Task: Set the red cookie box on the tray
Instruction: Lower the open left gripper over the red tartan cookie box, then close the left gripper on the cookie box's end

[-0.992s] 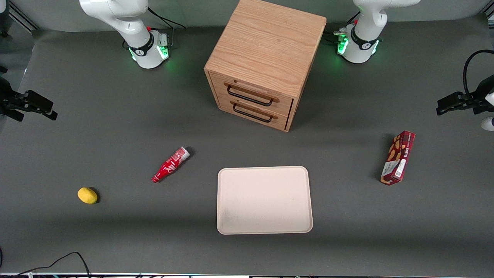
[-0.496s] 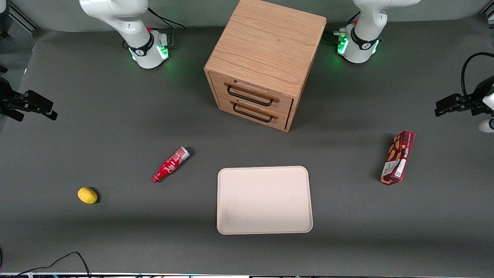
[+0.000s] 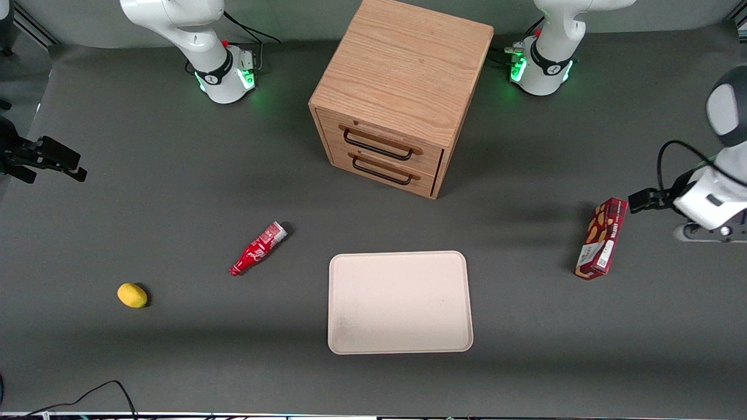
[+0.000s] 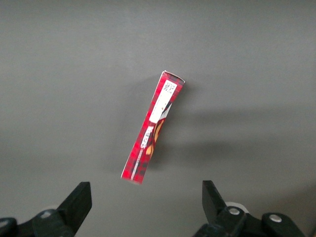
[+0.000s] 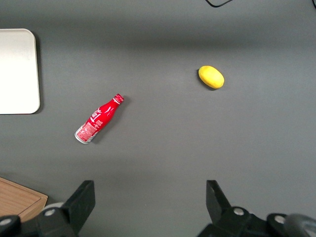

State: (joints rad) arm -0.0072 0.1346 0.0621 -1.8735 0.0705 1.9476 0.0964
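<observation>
The red cookie box [image 3: 601,239] lies flat on the grey mat toward the working arm's end of the table, well apart from the tray. In the left wrist view the box [image 4: 154,126] shows as a long narrow red carton with a white label. The cream tray [image 3: 400,302] sits bare near the table's front, in front of the cabinet. The left arm's gripper [image 3: 642,201] hovers just off the box's end that is farther from the front camera. The gripper [image 4: 146,202] is open, with only mat between its fingers and the box a little way off.
A wooden two-drawer cabinet [image 3: 402,93] stands mid-table, drawers shut. A small red bottle [image 3: 258,248] lies beside the tray toward the parked arm's end, and a yellow lemon [image 3: 132,295] lies farther that way. A black cable [image 3: 87,394] loops at the front edge.
The left arm has swung in from the table's edge toward the cookie box, so its gripper is now beside the box's upper end. The box, the tray and the other things have not moved.
</observation>
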